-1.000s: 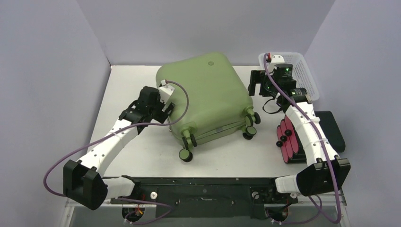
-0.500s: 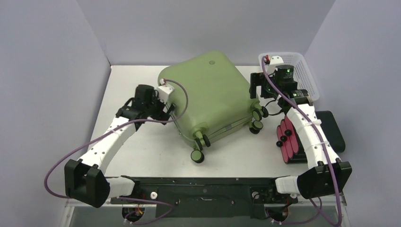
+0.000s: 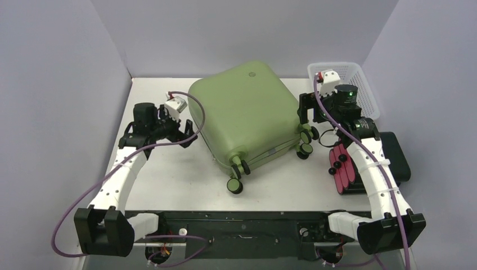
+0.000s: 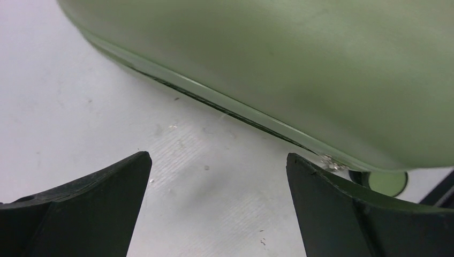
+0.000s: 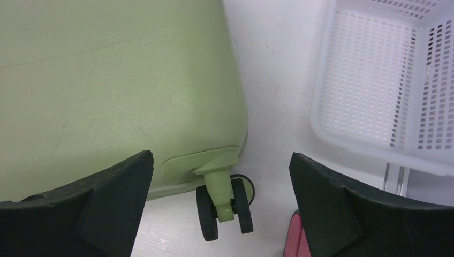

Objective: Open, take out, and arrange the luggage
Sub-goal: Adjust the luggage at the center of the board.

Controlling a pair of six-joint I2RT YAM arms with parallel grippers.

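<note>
luggage [image 3: 247, 115]: closed, lying flat mid-desk [image 3: 169, 180], between both arms | left fingers [image 4: 342, 209]: released, empty, just beside its left edge | right fingers [image 5: 80, 214]: released, empty, over its right corner, near white basket [image 5: 375, 80]

We are seeing the luggage [image 3: 247, 112], centre of the top view, as a smooth hard plastic shell with a soft satin sheen, its wheels [image 5: 206, 214] looking like matt black rubber or plastic. At the upper right we are finding a white basket [image 5: 369, 80] of glossy perforated plastic, while the table [image 4: 80, 96] is showing a matt white surface with faint scuffs. The left gripper [image 4: 218, 156] is showing fingers [image 4: 80, 214] of matt black plastic.
</note>
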